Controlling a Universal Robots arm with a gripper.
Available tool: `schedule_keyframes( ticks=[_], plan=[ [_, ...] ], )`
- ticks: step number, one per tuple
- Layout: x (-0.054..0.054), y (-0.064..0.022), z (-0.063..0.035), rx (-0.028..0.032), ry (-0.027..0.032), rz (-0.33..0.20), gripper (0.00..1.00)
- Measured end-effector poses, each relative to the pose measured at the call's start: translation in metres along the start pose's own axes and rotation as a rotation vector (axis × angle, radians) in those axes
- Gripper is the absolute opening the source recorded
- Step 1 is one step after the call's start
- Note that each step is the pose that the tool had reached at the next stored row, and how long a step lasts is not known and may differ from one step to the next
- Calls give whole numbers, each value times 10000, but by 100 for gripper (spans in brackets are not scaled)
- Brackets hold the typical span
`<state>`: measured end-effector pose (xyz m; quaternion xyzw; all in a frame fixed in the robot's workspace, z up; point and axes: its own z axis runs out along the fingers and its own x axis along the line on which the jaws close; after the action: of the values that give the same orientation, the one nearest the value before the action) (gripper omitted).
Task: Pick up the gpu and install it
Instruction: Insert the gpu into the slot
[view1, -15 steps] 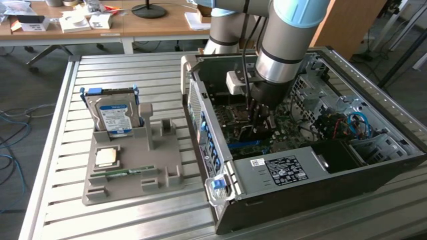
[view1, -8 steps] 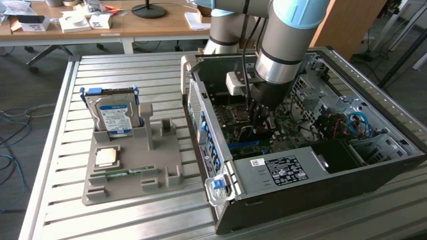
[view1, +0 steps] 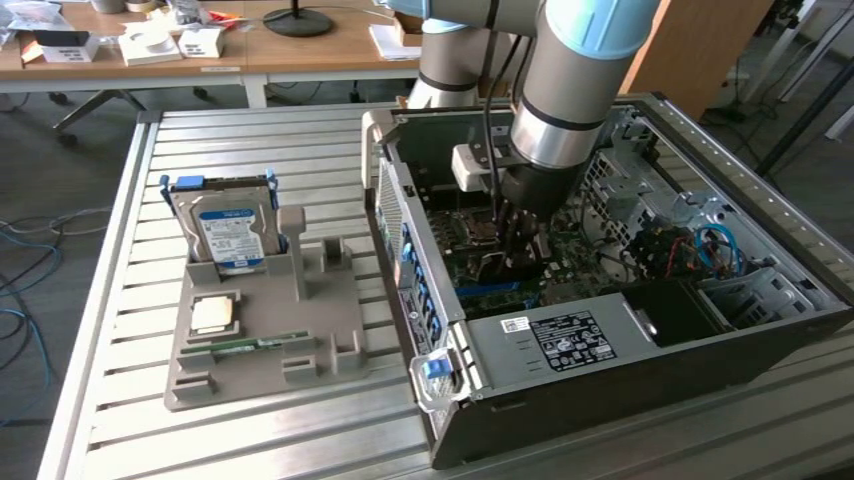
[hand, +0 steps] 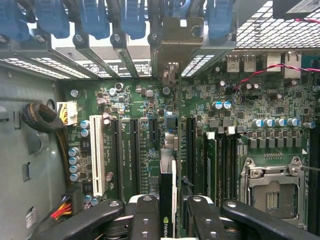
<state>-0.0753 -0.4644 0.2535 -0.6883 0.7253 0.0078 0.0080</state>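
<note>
On the surface (view1: 120, 300), the hard drive (view1: 230, 232) stands at the exterior view's left. Further right, inside the open computer case (view1: 561, 340), the gripper (hand: 172, 212) is closed on the gpu (hand: 166, 192). The gpu is held edge-on over the motherboard (hand: 125, 100), with its long side running the same way as the slots (hand: 135, 150).

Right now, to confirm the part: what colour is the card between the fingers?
The gpu is black, clearest in the wrist view.
</note>
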Motion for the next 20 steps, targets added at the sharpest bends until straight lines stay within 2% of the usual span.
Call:
schedule_keyframes(
  ticks=[20],
  plan=[
    [0,-6,19,-1,-1,-60,26]
  ],
)
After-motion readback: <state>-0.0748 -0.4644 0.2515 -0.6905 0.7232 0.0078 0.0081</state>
